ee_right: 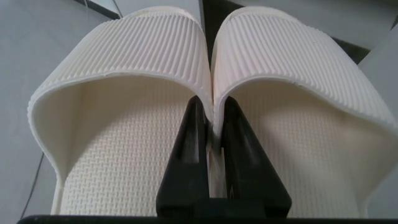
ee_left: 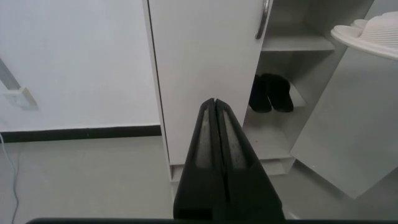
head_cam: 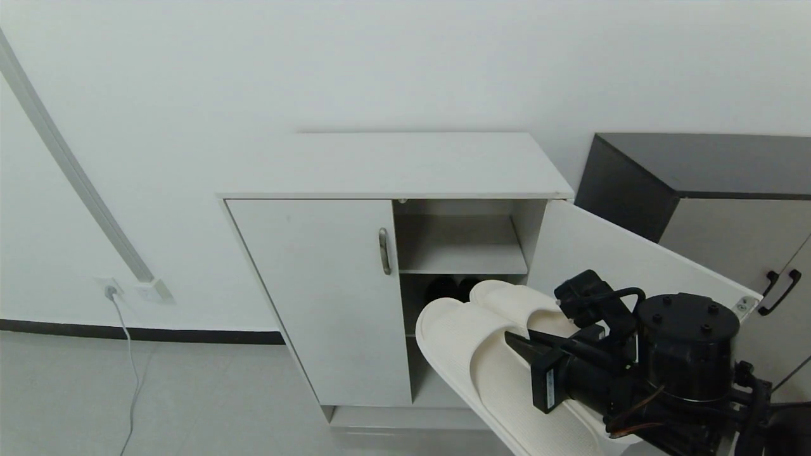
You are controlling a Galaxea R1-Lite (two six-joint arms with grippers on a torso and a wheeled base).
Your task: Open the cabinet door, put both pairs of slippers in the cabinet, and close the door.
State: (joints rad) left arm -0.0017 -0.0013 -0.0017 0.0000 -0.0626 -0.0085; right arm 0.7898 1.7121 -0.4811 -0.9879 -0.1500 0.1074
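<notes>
right gripper point(ee_right: 212, 107): nearest the camera, low on the robot's right; its two black fingers pinch the touching inner edges of the white slippers from behind.
white slippers point(head_cam: 481, 354): a ribbed, cream-white pair held side by side off the floor, toes towards the cabinet, just in front of the open right half; whether the toes cross the front edge cannot be told.
left gripper point(ee_left: 214, 106): fingers pressed together with nothing between them, hanging above the floor point(ee_left: 93, 174) in front of the left door, apart from it.
right door point(head_cam: 608, 253): swung wide open towards the robot's right, just beside the held pair.
left door point(head_cam: 317, 285): shut, with a metal handle point(head_cam: 384, 251) at its inner edge.
cabinet point(head_cam: 405, 164): white, against the wall; the open half shows an upper shelf point(head_cam: 459, 250) and compartments below it.
black slippers point(ee_left: 272, 93): a dark pair standing together, toes inward, on the shelf in the compartment under the upper shelf.
dark cabinet point(head_cam: 697, 171): beside the white one on the robot's right.
wall socket point(head_cam: 111, 288): far left on the wall, with a cable point(head_cam: 133, 367) hanging to the floor.
</notes>
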